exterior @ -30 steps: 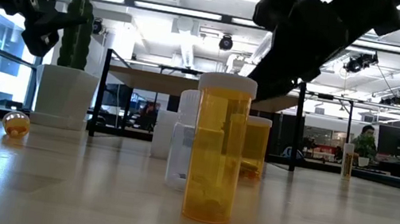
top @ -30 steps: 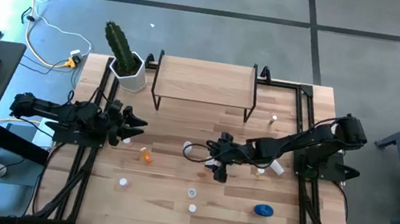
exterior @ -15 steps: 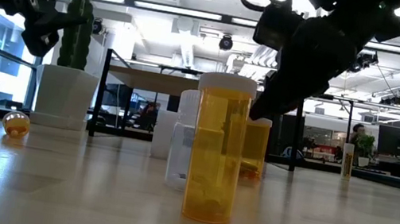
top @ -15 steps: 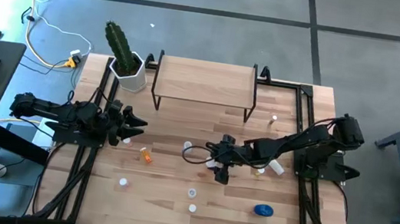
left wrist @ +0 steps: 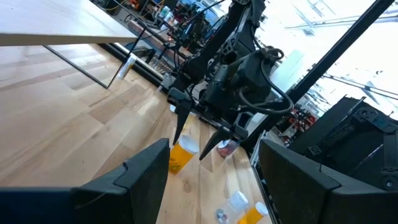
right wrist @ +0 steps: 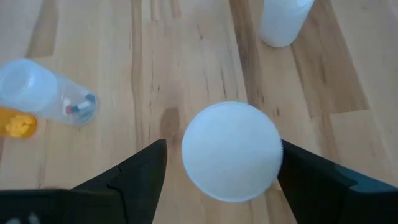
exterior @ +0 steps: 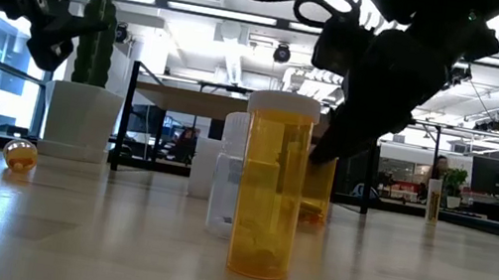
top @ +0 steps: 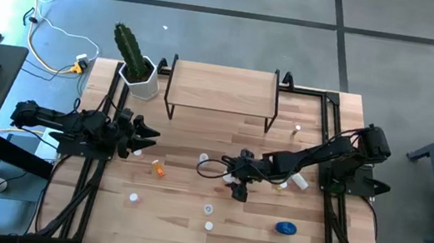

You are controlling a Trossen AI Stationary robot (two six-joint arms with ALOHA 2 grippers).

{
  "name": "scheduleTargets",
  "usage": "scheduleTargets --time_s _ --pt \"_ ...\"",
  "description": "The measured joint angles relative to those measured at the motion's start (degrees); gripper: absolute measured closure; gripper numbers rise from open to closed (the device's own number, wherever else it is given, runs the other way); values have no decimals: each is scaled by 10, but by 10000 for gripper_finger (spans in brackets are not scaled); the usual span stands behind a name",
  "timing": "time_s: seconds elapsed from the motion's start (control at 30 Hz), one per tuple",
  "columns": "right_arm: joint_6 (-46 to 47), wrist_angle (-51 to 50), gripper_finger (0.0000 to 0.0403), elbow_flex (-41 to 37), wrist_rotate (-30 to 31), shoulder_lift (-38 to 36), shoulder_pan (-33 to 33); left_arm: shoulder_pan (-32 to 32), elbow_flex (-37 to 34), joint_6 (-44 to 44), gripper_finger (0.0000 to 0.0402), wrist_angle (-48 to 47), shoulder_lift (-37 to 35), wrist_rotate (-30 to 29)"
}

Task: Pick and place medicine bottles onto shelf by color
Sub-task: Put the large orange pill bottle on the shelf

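An upright orange bottle with a white cap stands mid-table; it also shows in the left wrist view. My right gripper is open and slants down over it, one finger on either side of the cap and apart from it. In the high view my right gripper partly hides this bottle. My left gripper waits open and level at the table's left side. The shelf stands at the far edge. Other bottles stand or lie around: a lying orange one, a blue one, a white one.
A clear bottle stands near the capped one, and a white bottle stands just beyond it. A cactus pot sits at the shelf's left. Several small bottles dot the near side. A tall orange bottle stands closest to the low camera.
My right gripper has come down a little toward the orange bottle and tipped more steeply, its fingers now lower around the cap. The bottles have stayed where they were.
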Motion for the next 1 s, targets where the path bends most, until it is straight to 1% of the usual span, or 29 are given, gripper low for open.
scheduleTargets --time_s 0.43,0.67,0.87,1.0 --pt "10 3 215 0 4 0 0 0 0 6 165 -1 0 0" --pt "10 3 210 0 7 0 0 0 0 6 165 -1 0 0" --pt "30 6 212 0 11 -21 -9 0 0 6 165 -1 0 -1" --pt "39 7 210 0 35 -44 -22 0 0 6 165 0 0 -1"
